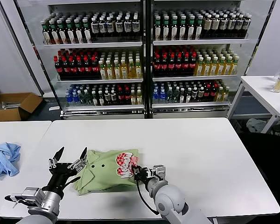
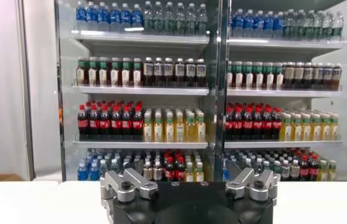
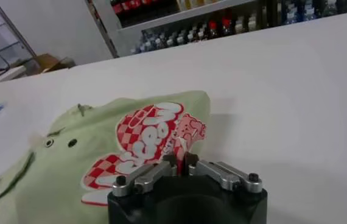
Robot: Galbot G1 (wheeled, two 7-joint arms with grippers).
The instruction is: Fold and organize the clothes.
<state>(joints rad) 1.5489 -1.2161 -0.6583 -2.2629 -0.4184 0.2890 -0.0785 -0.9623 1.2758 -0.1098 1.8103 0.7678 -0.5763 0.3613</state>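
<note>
Pinching the soft, light shirt (image 1: 109,170) at its printed edge, the right gripper (image 1: 141,173) sat clamped on cloth, the left gripper (image 1: 68,162) spread wide

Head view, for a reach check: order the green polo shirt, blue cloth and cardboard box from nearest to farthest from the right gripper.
From the right gripper:
1. Green polo shirt, pinched at its near right edge.
2. Blue cloth, far left on the neighbouring table.
3. Cardboard box, on the floor, back left.

Soft matt cloth forms the light green polo shirt (image 1: 107,170), its checkered print (image 3: 143,143) flat; the surface (image 1: 186,149) looks smooth, white and matt; the right end effector (image 3: 183,163) shows brushed grey metal fingers on black plastic.
</note>
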